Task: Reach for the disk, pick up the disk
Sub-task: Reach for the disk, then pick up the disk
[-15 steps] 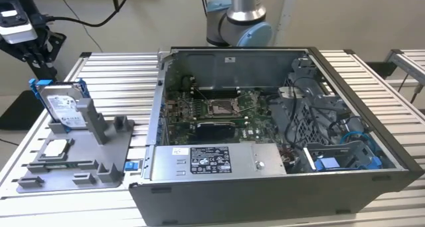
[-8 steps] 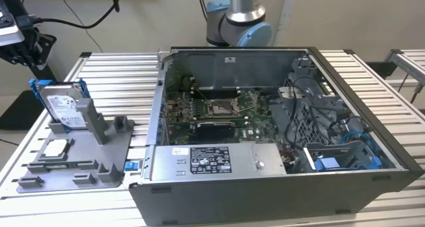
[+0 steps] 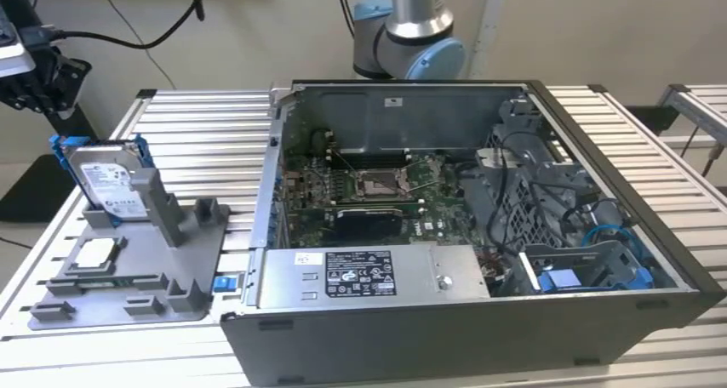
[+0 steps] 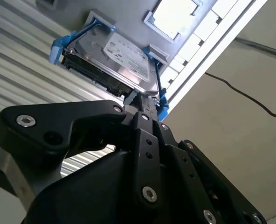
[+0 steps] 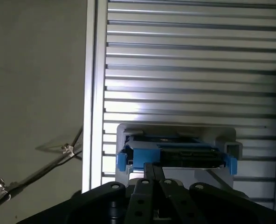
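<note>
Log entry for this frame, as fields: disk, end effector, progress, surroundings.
disk: standing on edge in the gray fixture on the slatted table
end effector: aimed at the disk's edge in both wrist views; apart from it in the exterior view
progress: disk not yet lifted
surroundings: small silver chip flat on the fixture; open computer case at the exterior view's right

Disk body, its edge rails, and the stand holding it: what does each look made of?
The disk: silver metal casing, slight sheen, with a white paper-like label. Its rails: blue, matte, likely moulded plastic. The stand: uniform grey, matte, probably plastic.
</note>
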Controlling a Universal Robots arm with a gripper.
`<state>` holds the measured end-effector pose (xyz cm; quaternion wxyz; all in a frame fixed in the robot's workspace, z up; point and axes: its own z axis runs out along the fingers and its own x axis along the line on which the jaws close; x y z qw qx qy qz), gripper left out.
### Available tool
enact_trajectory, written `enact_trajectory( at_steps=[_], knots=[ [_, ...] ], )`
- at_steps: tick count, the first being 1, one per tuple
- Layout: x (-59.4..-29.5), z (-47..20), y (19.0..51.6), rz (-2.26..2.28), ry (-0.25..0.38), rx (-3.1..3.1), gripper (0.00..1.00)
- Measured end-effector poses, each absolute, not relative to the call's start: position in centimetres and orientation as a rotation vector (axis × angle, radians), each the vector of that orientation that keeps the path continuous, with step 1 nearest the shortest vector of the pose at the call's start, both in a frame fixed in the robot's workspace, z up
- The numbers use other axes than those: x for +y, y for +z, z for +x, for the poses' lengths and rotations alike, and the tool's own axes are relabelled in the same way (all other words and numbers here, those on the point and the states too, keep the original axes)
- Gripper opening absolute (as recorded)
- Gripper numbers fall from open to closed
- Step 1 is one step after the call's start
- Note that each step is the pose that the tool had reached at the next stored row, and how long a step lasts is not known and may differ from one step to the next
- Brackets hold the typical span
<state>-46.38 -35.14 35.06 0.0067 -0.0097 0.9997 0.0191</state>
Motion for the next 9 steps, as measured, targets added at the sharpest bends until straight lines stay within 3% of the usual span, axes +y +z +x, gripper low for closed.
enact_trajectory(
  at_steps=[9],
  knots=[
    [-35.04,-46.47,35.05,-0.030,0.060,3.127,0.00]
  ],
)
